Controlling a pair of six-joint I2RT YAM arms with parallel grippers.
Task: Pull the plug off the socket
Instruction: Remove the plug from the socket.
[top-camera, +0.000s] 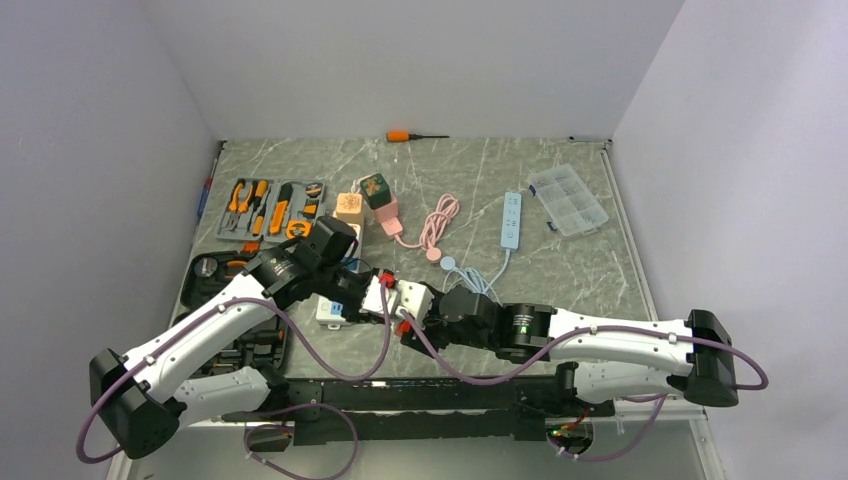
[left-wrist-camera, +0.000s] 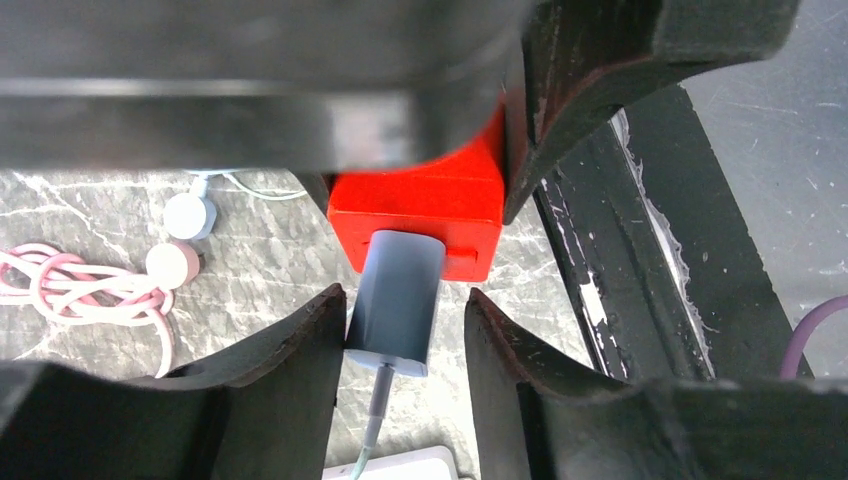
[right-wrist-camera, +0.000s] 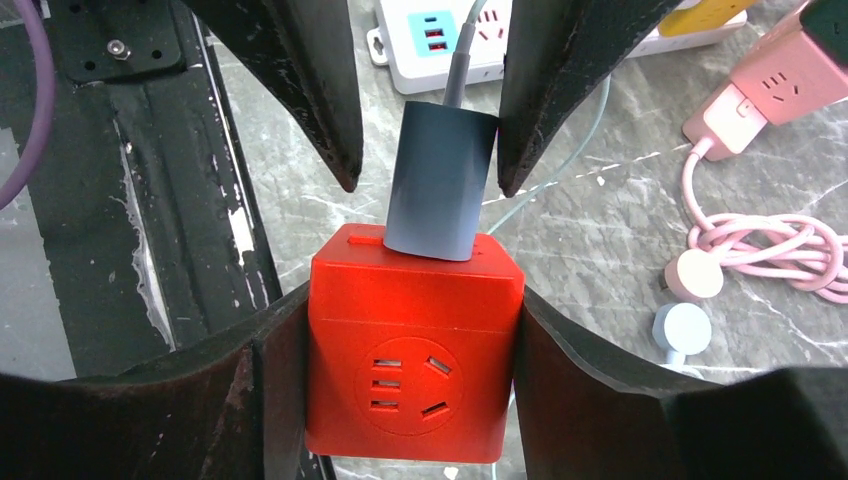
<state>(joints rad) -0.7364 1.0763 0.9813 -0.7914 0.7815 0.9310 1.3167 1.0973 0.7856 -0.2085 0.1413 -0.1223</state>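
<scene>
A red cube socket (right-wrist-camera: 415, 360) is clamped between the fingers of my right gripper (right-wrist-camera: 412, 340), which is shut on it and holds it above the table. A blue-grey plug (right-wrist-camera: 440, 185) with a thin cable stands seated in the socket's far face. My left gripper (left-wrist-camera: 405, 320) is open, with one finger on each side of the plug (left-wrist-camera: 398, 295). Its left finger (left-wrist-camera: 300, 350) lies close against the plug and the right finger (left-wrist-camera: 510, 350) stands apart from it. In the top view both grippers meet at the near centre, left (top-camera: 372, 292) and right (top-camera: 415, 305).
A white power strip (right-wrist-camera: 440, 35) lies just beyond the plug. A coiled pink cable (right-wrist-camera: 770, 245) and a pink cube socket (right-wrist-camera: 785, 85) lie beyond the grippers. A black rail (right-wrist-camera: 150, 200) runs along the front edge of the table. A tool tray (top-camera: 268, 208), a blue power strip (top-camera: 512, 220) and a clear organiser box (top-camera: 568, 200) lie farther back.
</scene>
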